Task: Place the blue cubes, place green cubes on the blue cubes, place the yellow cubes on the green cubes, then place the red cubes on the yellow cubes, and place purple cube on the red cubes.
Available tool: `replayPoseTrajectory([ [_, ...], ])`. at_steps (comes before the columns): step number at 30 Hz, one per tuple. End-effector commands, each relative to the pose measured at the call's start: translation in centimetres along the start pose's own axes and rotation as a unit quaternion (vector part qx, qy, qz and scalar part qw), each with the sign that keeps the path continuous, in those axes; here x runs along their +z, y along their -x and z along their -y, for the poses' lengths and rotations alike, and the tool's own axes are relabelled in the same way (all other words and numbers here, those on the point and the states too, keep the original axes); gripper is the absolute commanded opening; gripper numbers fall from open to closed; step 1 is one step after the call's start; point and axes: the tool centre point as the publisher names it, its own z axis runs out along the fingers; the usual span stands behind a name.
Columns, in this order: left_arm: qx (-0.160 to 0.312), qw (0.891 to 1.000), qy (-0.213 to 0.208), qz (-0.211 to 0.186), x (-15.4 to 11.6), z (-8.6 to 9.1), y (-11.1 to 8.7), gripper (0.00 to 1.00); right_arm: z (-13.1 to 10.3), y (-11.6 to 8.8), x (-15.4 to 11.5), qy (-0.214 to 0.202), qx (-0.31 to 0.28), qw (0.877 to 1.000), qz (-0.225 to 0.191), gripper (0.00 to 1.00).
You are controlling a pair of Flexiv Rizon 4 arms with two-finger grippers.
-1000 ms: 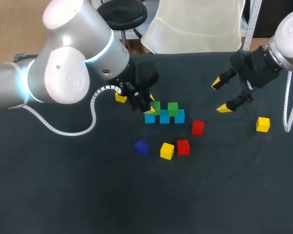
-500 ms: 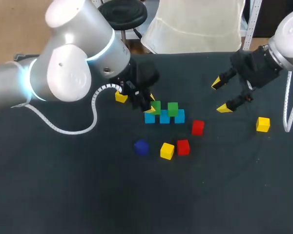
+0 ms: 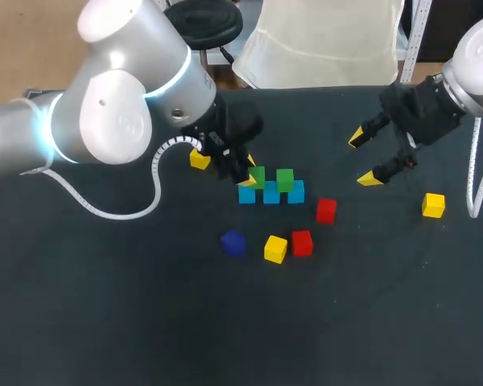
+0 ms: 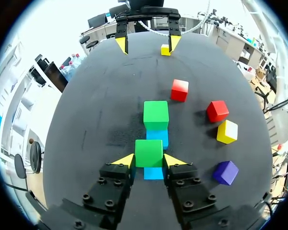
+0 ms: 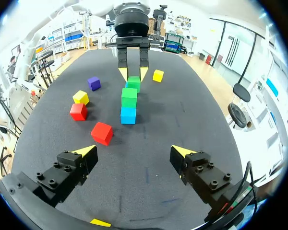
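Blue row down, greens nearly set.
The left hand (image 4: 149,161) grips a green cube (image 4: 149,151) on the blue cubes (image 4: 157,138); right hand (image 3: 363,159) open; yellow cubes (image 3: 275,248), red cubes (image 3: 302,242), purple cube (image 3: 233,242) unstacked.

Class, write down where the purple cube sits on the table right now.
In the head view the purple cube sits just left of centre, with a yellow cube close on its right and the blue cubes beyond it.
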Motion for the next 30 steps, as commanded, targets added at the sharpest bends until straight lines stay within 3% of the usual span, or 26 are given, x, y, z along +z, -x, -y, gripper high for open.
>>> replayPoseTrajectory([
  [1, 0.002, 1.000, -0.003, -0.002, 0.1, -0.3, 0.1, 0.26, 0.1, -0.1, 0.0, 0.001, 0.000, 1.000, 0.001, 1.00],
  [2, 0.002, 1.000, -0.003, -0.002, 0.1, -0.3, 0.1, 0.35, 0.1, -0.1, 0.0, 0.001, 0.000, 1.000, 0.001, 1.00],
  [11, 0.004, 1.000, -0.006, -0.003, 0.1, -0.3, 0.3, 0.49, 0.1, -0.1, 0.0, 0.001, 0.000, 1.000, 0.001, 1.00],
  [12, 0.005, 1.000, -0.006, -0.003, 0.1, -0.3, 0.3, 0.59, 0.1, -0.1, 0.0, 0.001, 0.000, 1.000, 0.001, 1.00],
  [13, 0.005, 1.000, -0.007, -0.002, 0.1, -0.3, 0.4, 0.79, 0.1, -0.1, 0.0, 0.001, 0.000, 1.000, 0.001, 1.00],
  [14, 0.006, 1.000, -0.007, -0.002, 0.0, -0.3, 0.4, 0.91, 0.1, -0.1, 0.0, 0.001, 0.000, 1.000, 0.001, 1.00],
  [15, 0.006, 1.000, -0.007, -0.002, 0.0, -0.3, 0.4, 0.97, 0.1, -0.1, 0.0, 0.001, 0.000, 1.000, 0.001, 1.00],
  [21, 0.003, 1.000, -0.003, 0.006, -0.7, -0.3, 0.3, 1.00, 0.1, -0.1, 0.0, 0.001, 0.000, 1.000, 0.001, 1.00],
  [30, -0.013, 0.999, 0.020, 0.026, -4.0, 0.3, -0.6, 1.00, 0.1, -0.1, 0.0, 0.001, 0.000, 1.000, 0.001, 1.00],
])
